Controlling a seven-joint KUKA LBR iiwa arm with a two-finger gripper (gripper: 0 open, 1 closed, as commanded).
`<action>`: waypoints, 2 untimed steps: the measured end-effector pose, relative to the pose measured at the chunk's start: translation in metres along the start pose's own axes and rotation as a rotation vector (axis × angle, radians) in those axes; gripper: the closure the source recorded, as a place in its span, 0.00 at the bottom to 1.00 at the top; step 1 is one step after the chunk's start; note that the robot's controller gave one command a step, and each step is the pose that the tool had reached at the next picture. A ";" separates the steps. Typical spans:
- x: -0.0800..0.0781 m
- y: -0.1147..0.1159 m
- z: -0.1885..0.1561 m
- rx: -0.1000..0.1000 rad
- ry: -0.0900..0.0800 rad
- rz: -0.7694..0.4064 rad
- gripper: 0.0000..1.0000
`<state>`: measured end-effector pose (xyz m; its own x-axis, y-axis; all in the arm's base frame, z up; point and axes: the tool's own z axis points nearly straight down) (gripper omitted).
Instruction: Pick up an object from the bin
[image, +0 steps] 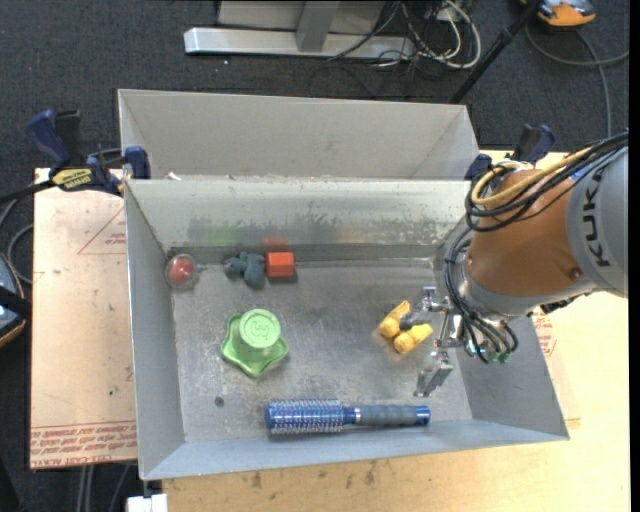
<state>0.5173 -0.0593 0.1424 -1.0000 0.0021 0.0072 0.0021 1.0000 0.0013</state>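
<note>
Guest: Bin rundown please, biggest stuff first. And what's your hand doing?

Arm: ok so the bin (150, 330) is a grey metal box with sloped walls. My arm (520, 250) with its orange cover comes in over the right side. Along the front wall lies a blue brush (345, 415), bristle end to the left, handle to the right. Left of the middle sits a green cup (255, 343), mouth down as far as I can see. My gripper (434, 340) is low on the right of the floor, above the brush's handle end, not touching it.

Guest: Open or clamped?

Arm: Open. The two fingers (437, 376) stand apart and I'm not holding anything. The nearest thing is the yellow piece (403, 328), a small chunky toy-ish lump, right of the middle. It lies just beside the gripper on its left; can't tell if they touch.

Guest: Small stuff?

Arm: All in a row by the back wall, well apart from me: an orange block (281, 264), a dark blue-grey lump (247, 268) touching its left side, and a red ball (181, 270) in the back left corner.
</note>
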 end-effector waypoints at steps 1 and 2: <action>-0.055 0.012 0.025 0.001 -0.013 -0.055 0.00; -0.110 -0.032 0.068 0.000 -0.010 -0.442 0.00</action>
<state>0.6266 -0.0918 0.0738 -0.9047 -0.4261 -0.0040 -0.4261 0.9047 0.0018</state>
